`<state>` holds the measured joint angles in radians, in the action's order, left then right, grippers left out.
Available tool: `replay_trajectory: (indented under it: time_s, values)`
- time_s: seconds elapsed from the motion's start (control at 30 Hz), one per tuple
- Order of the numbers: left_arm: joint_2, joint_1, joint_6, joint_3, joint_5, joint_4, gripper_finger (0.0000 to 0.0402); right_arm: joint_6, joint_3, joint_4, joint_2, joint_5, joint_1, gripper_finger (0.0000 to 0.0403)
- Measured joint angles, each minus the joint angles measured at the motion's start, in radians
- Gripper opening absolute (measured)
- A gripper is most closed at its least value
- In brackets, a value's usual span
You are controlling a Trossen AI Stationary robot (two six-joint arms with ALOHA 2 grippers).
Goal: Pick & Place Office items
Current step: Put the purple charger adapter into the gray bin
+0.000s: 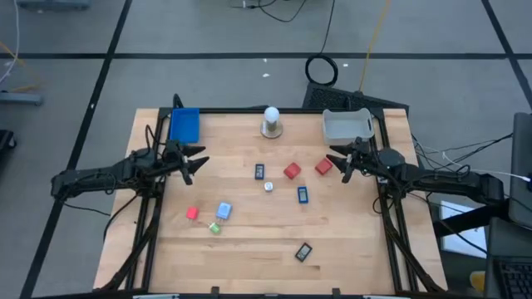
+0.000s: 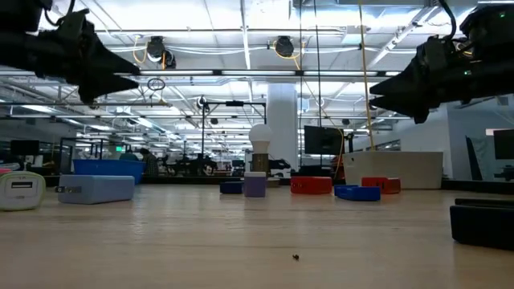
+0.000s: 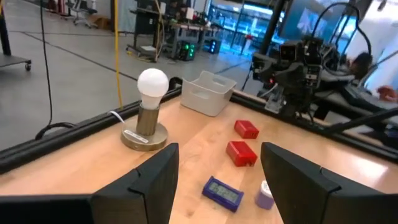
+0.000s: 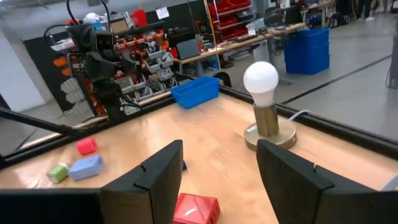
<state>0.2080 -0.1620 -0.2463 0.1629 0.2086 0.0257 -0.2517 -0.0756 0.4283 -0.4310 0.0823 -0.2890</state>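
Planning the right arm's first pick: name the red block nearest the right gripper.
The red block just beside the right gripper, below the grey tray; the other two lie farther left.

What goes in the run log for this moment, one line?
left pincer: open, empty, near blue tray | right pincer: open, empty, beside red block | office items: loose on table | trays: none placed

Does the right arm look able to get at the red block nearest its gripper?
Probably yes: the right gripper is open beside that red block, with nothing between them on the table.
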Motion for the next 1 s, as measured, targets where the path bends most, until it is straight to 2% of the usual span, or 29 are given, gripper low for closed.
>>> replay_trajectory:
  time_s: [0.17,0.37,0.5,0.63,0.83,1.0]
  values:
    - [0.114,-0.051,0.062,0.162,-0.027,0.128,0.023,0.106,-0.098,-0.029,-0.018,0.003,0.0,0.0196]
    - [0.262,-0.105,0.095,0.346,-0.056,0.185,0.023,0.137,-0.308,-0.311,-0.096,0.023,0.0,0.0196]
    - [0.363,-0.131,0.096,0.442,-0.085,0.207,0.023,0.128,-0.448,-0.432,-0.164,0.022,0.0,0.0196]
    - [0.47,-0.154,0.095,0.549,-0.084,0.308,0.023,0.175,-0.578,-0.54,-0.246,0.023,0.0,0.0196]
    - [0.63,-0.164,0.095,0.747,-0.099,0.508,0.023,0.25,-0.732,-0.577,-0.337,0.033,0.0,0.0196]
    - [0.727,-0.163,0.095,0.926,-0.14,0.623,0.023,0.294,-0.804,-0.575,-0.357,0.139,-0.004,0.0196]
